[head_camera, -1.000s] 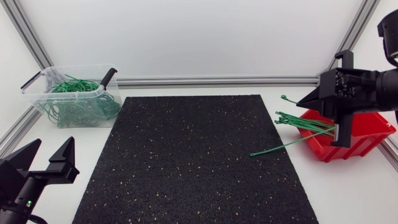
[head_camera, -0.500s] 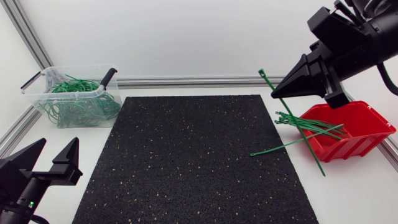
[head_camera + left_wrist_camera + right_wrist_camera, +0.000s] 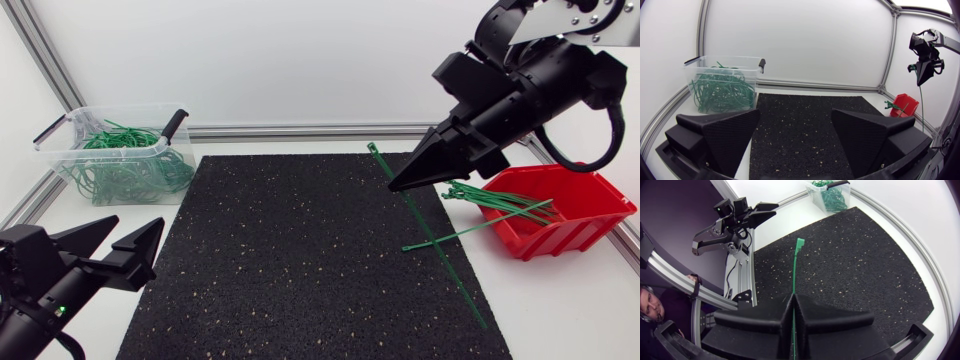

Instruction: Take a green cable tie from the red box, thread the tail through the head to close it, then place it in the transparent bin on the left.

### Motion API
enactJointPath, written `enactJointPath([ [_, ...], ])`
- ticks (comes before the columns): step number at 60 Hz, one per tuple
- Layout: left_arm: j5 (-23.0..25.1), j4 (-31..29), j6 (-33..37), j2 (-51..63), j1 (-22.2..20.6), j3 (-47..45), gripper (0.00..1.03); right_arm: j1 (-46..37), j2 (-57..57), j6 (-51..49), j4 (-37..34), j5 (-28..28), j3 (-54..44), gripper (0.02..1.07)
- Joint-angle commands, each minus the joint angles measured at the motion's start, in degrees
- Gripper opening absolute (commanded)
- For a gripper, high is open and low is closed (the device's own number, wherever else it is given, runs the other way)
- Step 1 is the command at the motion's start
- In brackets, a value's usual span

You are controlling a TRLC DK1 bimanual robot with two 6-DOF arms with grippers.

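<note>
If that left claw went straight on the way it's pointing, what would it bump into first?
Likely the black mat: the open left gripper aims low across it, with nothing standing in between, though depth is hard to judge.

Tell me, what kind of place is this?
Probably a robotics lab test cell: white panels in an aluminium frame around a black mat, and two robot arms, the right gripper holding a green cable tie.

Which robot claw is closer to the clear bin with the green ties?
Left. The left gripper is open beside the mat, on the same side as the bin. The right gripper, shut on a tie, is over the mat's other side, near the red box.
</note>
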Motion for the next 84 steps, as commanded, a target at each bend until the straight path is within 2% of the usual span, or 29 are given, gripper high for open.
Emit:
enactJointPath([
  [1,1.9,1.2,-3.1,4.3,-0.8,4.2,1.00,1.4,1.9,1.2,-0.7,-1.4,-2.3,0.08],
  [9,5.5,1.2,-5.7,9.5,-0.8,7.7,1.00,3.0,3.2,2.2,0.9,-2.0,-3.7,0.08],
  [23,14.2,1.3,-10.4,15.9,-1.6,13.7,1.00,4.0,4.0,-1.4,-0.5,-9.7,-4.3,0.08],
  [32,19.2,3.4,-12.6,22.0,-5.0,16.7,1.00,5.4,5.7,-2.8,-3.3,-12.9,-3.2,0.08],
  [40,22.6,4.0,-12.9,24.9,-8.6,19.3,1.00,5.5,6.6,-4.4,-2.8,-16.8,-3.4,0.08],
  [44,23.8,6.0,-13.1,26.8,-10.6,20.0,1.00,5.5,6.4,-4.9,-2.6,-19.5,-3.6,0.08],
  [51,31.2,10.8,-15.0,30.6,-10.8,20.8,0.99,5.5,5.5,-5.5,-1.8,-21.9,-4.1,0.08],
  [59,37.2,13.8,-17.5,34.7,-11.0,23.4,0.99,5.2,6.0,-5.6,-0.3,-24.4,-4.3,0.08],
  [65,41.7,20.2,-20.8,38.4,-11.4,24.6,0.99,4.9,6.8,-5.6,0.8,-26.1,-4.4,0.08],
  [69,43.3,22.8,-21.8,40.9,-12.3,25.7,0.99,4.9,7.0,-5.6,1.5,-26.9,-4.7,0.08],
  [84,46.9,26.2,-24.5,47.7,-15.2,30.0,0.99,4.4,8.4,-4.7,2.7,-29.3,-3.9,0.08],
])
